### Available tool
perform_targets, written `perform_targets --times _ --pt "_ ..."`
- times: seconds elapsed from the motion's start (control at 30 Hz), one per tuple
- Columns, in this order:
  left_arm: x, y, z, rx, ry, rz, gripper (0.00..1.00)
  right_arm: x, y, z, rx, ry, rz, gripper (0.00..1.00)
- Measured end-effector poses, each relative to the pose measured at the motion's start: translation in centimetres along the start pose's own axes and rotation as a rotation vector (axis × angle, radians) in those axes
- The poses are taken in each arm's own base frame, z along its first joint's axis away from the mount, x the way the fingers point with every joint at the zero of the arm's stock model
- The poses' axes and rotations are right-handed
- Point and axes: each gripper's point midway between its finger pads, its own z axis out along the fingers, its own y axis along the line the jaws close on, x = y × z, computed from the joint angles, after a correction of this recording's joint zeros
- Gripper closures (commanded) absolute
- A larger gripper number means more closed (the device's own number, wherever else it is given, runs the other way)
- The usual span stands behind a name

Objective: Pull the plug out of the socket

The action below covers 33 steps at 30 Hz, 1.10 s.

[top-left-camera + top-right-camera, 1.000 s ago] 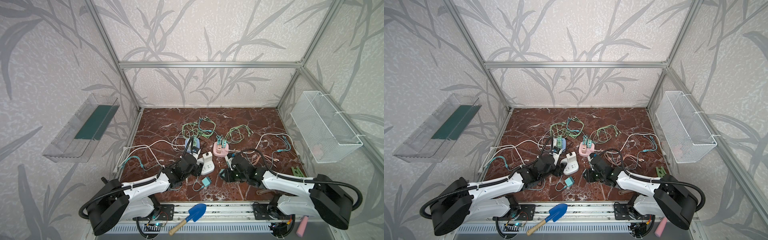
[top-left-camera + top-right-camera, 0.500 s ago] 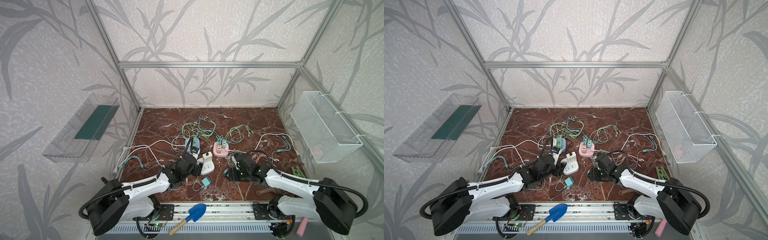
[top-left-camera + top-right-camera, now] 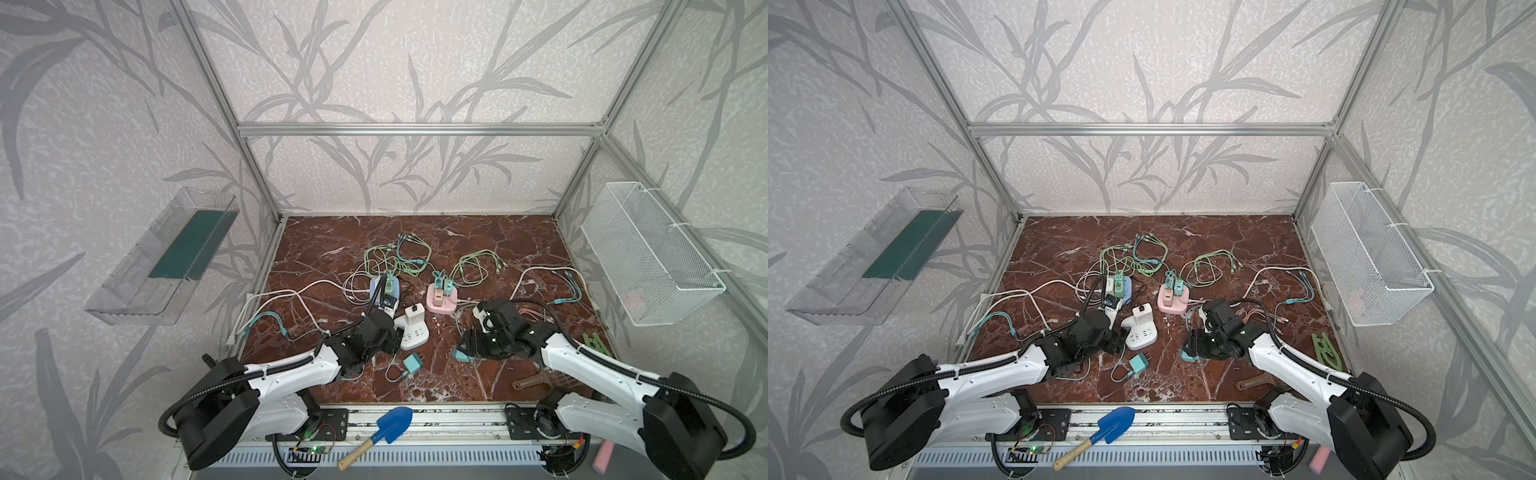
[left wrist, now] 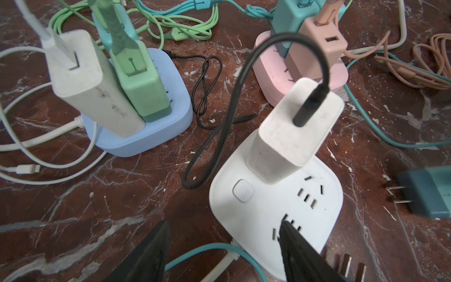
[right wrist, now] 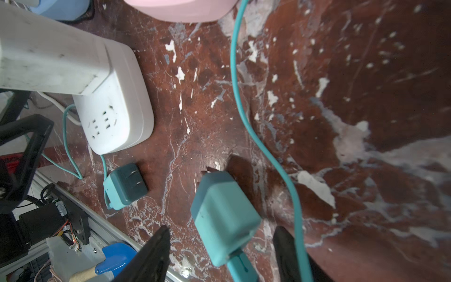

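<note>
Teal plug [image 5: 224,214] now loose inside newly wide right hand [image 5: 222,228]; left hand [image 4: 224,222] wide as before.

Unplugged and lying on its side: teal plug [image 5: 224,214], prongs bare, teal cable attached, on the tabletop [image 5: 366,73] right of the white socket block [image 5: 117,122]. Upright in that block: white charger [image 4: 292,131].
</note>
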Motion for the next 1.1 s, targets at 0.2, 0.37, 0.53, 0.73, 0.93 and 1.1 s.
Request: perform_targets --times 0.2,0.37,0.53,0.73,0.93,1.1 --pt "0.0 0.3 0.0 -0.015 -0.001 -0.003 0.28 -0.2 -1.8 -1.3 0.034 -0.01 0.031 0.32" --pt "0.0 0.3 0.0 -0.018 -0.002 -0.003 0.28 -0.2 -3.7 -2.3 0.086 -0.014 0.046 0.32" --pt "0.0 0.4 0.0 -0.019 -0.002 -0.003 0.28 -0.7 -4.3 -3.1 0.122 -0.021 0.028 0.33" --pt "0.0 0.4 0.0 -0.023 -0.003 -0.006 0.28 -2.6 -1.8 -4.2 0.086 -0.097 -0.112 0.34" --pt "-0.2 0.7 0.0 -0.037 -0.01 -0.027 0.28 -3.1 2.0 -3.8 0.036 -0.174 -0.331 0.33" --pt "-0.6 0.7 -0.4 -0.038 -0.029 -0.042 0.26 -3.6 5.3 -2.8 0.021 -0.241 -0.509 0.3"
